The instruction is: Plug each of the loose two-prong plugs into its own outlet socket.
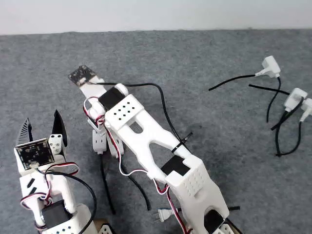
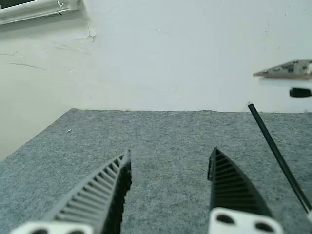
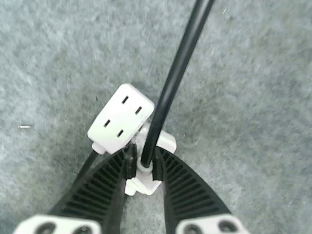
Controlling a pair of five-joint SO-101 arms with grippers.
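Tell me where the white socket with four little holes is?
In the right wrist view, the white socket lies on the grey mat just past the right gripper, beside the white plug and black cord that gripper pinches.

High: overhead, down on carpet (image 1: 219, 161). Left wrist: facing wall (image 2: 195, 48). Right wrist: close over carpet.

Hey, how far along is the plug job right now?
Nothing by the arms looks plugged in: the outlet socket beside the right claw shows empty slots. In hand: that claw is shut on a white plug at its cord. Left: seating it, plus the loose plug by the arm bases. The left claw is open.
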